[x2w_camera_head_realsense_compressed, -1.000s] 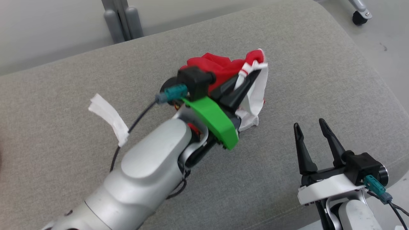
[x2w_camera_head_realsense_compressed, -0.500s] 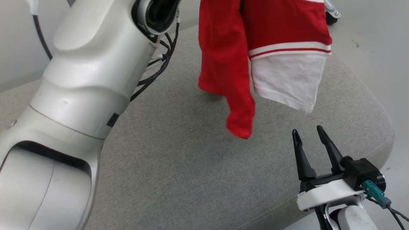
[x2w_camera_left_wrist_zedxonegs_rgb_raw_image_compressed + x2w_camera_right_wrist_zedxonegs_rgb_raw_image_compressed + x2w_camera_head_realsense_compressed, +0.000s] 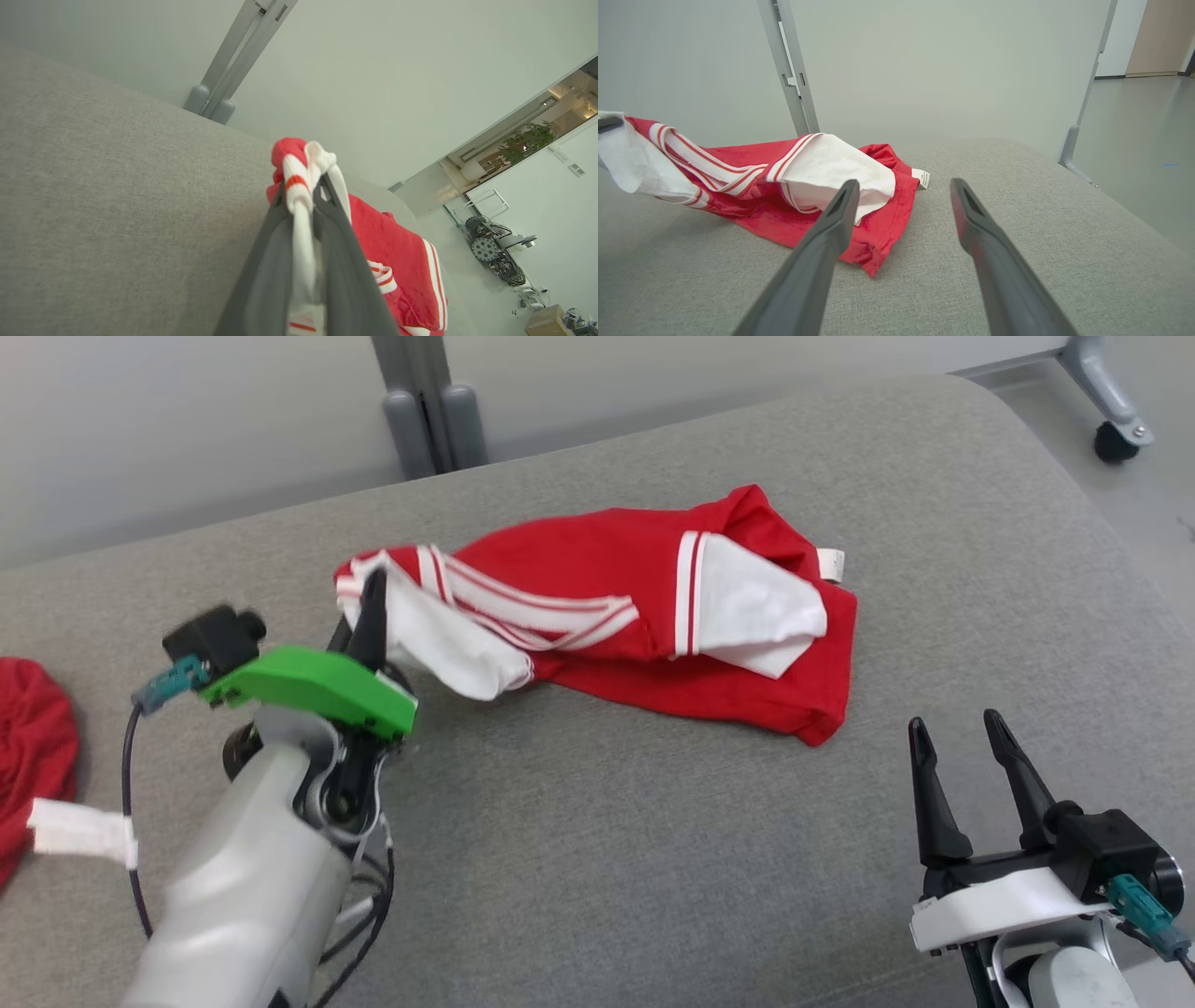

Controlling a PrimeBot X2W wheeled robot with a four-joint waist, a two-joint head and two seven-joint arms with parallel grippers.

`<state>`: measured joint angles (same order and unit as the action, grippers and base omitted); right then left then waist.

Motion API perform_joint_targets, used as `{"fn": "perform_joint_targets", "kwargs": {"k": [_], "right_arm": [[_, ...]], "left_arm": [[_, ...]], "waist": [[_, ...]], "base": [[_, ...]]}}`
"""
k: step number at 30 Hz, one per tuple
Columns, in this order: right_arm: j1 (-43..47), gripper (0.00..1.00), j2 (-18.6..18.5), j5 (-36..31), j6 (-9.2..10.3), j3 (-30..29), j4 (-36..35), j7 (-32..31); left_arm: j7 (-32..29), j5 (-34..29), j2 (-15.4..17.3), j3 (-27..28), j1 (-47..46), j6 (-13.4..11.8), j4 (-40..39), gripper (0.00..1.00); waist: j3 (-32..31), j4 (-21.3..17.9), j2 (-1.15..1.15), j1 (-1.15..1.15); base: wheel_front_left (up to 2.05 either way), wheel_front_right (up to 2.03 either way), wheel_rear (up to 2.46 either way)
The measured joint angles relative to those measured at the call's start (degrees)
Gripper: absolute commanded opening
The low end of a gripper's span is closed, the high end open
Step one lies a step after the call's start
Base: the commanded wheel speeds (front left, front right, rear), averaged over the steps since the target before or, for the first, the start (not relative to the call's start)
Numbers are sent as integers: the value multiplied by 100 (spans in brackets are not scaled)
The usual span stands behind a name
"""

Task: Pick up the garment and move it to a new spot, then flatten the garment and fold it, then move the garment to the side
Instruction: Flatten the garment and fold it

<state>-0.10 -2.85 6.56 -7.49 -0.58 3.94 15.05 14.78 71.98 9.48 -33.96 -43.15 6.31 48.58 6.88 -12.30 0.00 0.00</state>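
So, the garment (image 3: 597, 607) lies rumpled on the middle of the grey cushion (image 3: 579, 859), its left end pinched in the left gripper (image 3: 372, 597), while the right gripper (image 3: 966, 747) waits spread at near right; flattening, folding and setting aside are not yet done.

This looks like a robotics lab to me: bare pale walls (image 3: 187, 429), a grey metal post (image 3: 429, 406) behind my fabric-covered counter (image 3: 597, 859), a frame leg (image 3: 1100, 378) on a caster (image 3: 1111, 441), and a wheeled machine (image 3: 495, 256) parked near a cardboard box (image 3: 544, 321).
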Motion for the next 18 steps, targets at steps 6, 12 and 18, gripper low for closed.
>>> {"fn": "perform_joint_targets", "kwargs": {"k": [6, 12, 18], "right_arm": [[9, 100, 2, -98, 0, -3, -45, 0], [88, 100, 1, -170, 0, 16, -48, 0], [186, 100, 2, -224, 0, 29, -45, 0]], "left_arm": [[26, -588, 292, 845, 1508, 21, -649, 0], [25, -2091, 219, 1182, 2753, -131, -1430, 49], [25, -3248, 165, 1450, 3614, -628, -1922, 100]], "waist": [[-26, 502, 0, 0], [-55, 898, 0, 0], [-134, 1163, 0, 0]], "base": [[0, 0, 0], [0, 0, 0], [0, 0, 0]]}}
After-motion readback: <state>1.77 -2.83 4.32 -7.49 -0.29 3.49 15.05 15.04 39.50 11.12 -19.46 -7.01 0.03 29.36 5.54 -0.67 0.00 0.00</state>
